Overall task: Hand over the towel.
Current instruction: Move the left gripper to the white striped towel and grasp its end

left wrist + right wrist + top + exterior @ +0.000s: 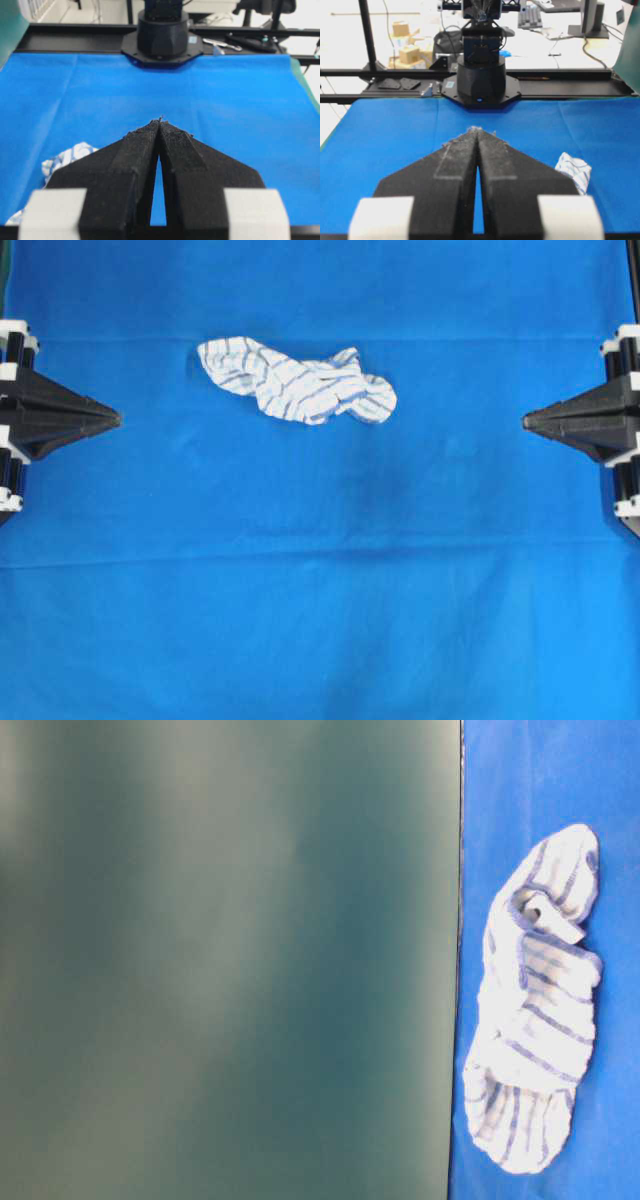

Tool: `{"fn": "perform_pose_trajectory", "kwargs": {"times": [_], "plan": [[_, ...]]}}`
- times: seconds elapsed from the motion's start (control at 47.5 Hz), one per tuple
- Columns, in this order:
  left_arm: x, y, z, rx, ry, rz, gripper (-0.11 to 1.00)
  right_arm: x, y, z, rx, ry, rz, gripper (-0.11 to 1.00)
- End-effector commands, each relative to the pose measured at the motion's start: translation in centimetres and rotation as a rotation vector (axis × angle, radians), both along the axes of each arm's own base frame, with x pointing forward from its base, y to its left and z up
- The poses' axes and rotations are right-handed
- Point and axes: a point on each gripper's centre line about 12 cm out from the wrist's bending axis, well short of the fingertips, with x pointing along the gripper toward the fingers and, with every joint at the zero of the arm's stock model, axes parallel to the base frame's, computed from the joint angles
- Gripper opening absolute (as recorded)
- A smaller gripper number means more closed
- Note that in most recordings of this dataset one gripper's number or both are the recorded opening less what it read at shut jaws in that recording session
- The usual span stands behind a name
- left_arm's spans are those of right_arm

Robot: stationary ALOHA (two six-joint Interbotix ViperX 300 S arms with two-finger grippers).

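Observation:
The towel [296, 381], a crumpled white cloth with thin blue-grey stripes, lies on the blue cloth a little left of the middle, toward the far side. It also shows in the table-level view as the towel [535, 1010], at the left edge of the left wrist view as the towel [64, 157], and at the right of the right wrist view as the towel [575, 171]. My left gripper [116, 419] sits at the left edge, shut and empty, its tips touching [160, 121]. My right gripper [526, 421] sits at the right edge, shut and empty [476, 130]. Both are well clear of the towel.
A large plain blue cloth [320, 590] covers the table. Each arm's black base stands at the opposite end: one base [161, 35] faces my left wrist, the other base [480, 82] my right wrist. A dark green panel [230, 960] blocks most of the table-level view.

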Motion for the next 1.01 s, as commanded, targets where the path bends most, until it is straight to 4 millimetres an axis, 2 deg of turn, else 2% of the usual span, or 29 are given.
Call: {"fn": "perform_pose_trajectory", "kwargs": {"times": [0.0,0.147,0.358,0.631,0.736,0.862,0.988], "plan": [[0.2,0.0,0.6,-0.013,-0.018,-0.002,0.0,0.3,0.0,1.5,-0.005,-0.04,0.0,0.0],[0.4,0.2,0.7,-0.003,-0.018,0.012,0.0,0.5,0.0,1.4,-0.005,-0.032,-0.002,0.0],[1.4,1.6,0.7,-0.001,-0.005,0.075,0.0,0.8,0.0,1.0,-0.003,-0.014,0.0,0.0],[4.6,4.7,0.1,-0.011,0.092,0.193,0.02,1.1,0.0,0.8,-0.003,-0.003,0.0,0.0],[6.4,6.1,-1.1,-0.023,0.161,0.229,0.22,1.2,0.0,0.7,-0.003,0.0,0.0,0.0],[8.6,7.7,-2.9,-0.032,0.266,0.264,0.6,1.2,0.0,0.7,-0.003,0.002,0.0,0.0],[10.8,9.4,-6.3,-0.029,0.429,0.289,0.89,1.2,0.0,0.7,-0.003,0.002,0.0,0.0]]}}
